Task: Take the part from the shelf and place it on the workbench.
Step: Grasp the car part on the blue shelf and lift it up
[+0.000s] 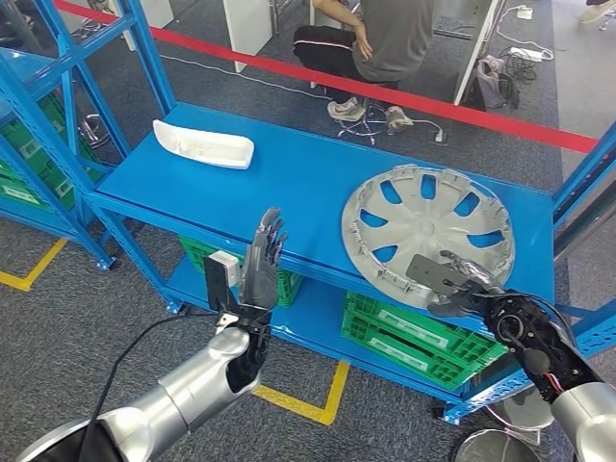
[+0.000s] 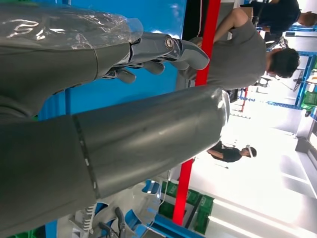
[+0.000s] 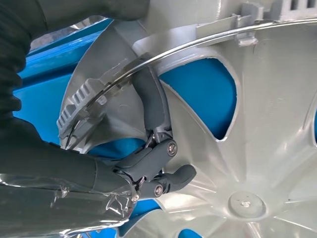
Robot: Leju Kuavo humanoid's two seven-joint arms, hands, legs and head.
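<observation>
A silver wheel cover [image 1: 428,226] lies inside-up on the right part of the blue shelf's top board [image 1: 305,183]. My right hand [image 1: 461,287] is at its near edge. In the right wrist view the dark fingers [image 3: 153,109] curl over the rim and wire ring of the wheel cover [image 3: 261,148], gripping it. My left hand [image 1: 263,260] is raised in front of the shelf's front edge, fingers spread and pointing up, holding nothing. The left wrist view shows the same left hand [image 2: 149,49] empty against the blue board.
A long white plastic part [image 1: 203,146] lies at the shelf's far left. Green crates [image 1: 407,337] sit on the lower level. Blue uprights [image 1: 69,115] stand at the left. A person [image 1: 385,38] sits behind red barrier tape [image 1: 465,114].
</observation>
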